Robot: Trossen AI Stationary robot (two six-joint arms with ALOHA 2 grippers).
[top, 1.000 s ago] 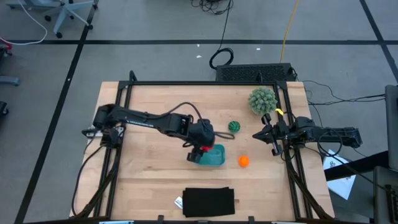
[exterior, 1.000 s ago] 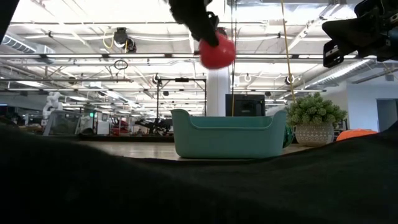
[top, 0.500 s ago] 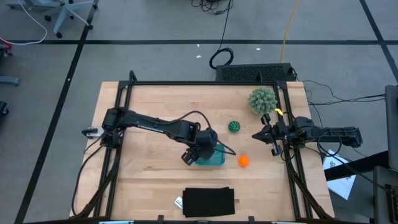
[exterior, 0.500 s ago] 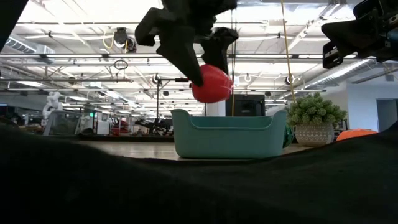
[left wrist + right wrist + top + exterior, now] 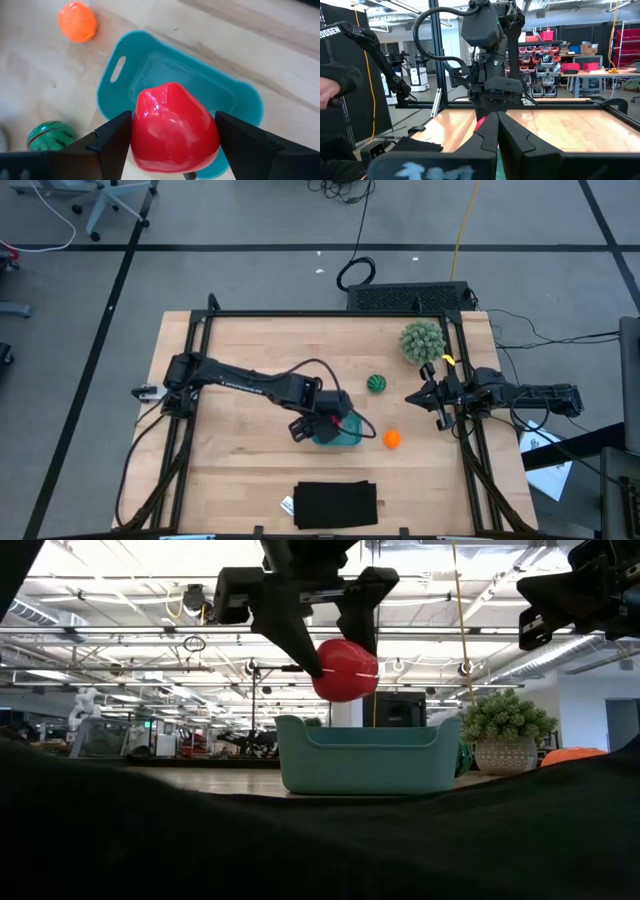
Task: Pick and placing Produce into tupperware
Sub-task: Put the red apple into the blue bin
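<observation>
My left gripper (image 5: 325, 423) hangs above the teal tupperware (image 5: 347, 436), shut on the red produce piece (image 5: 346, 670). In the left wrist view the red piece (image 5: 174, 127) sits over the tupperware's hollow (image 5: 150, 70). The dark green striped ball (image 5: 376, 383) rests on the table beyond the tupperware, and the orange ball (image 5: 391, 438) lies to its right. My right gripper (image 5: 412, 397) waits shut at the table's right edge, clear of everything. My left gripper pinches the red piece by two opposite sides (image 5: 137, 135) between its two fingers (image 5: 112, 145). The fingers slant steeply down from above. The piece is lifted clear, a little above the tupperware's rim (image 5: 368, 726).
A pale green potted plant (image 5: 422, 340) stands at the far right corner. A flat black rectangle (image 5: 335, 504) lies at the near edge. Bare wood lies left of the tupperware. A person's sleeve shows beyond the table in the right wrist view.
My left gripper has sunk toward the tupperware with the red piece and has rolled about its own axis, so both fingers now flank the piece in the low view. The piece has stayed in the hold, lower than before.
</observation>
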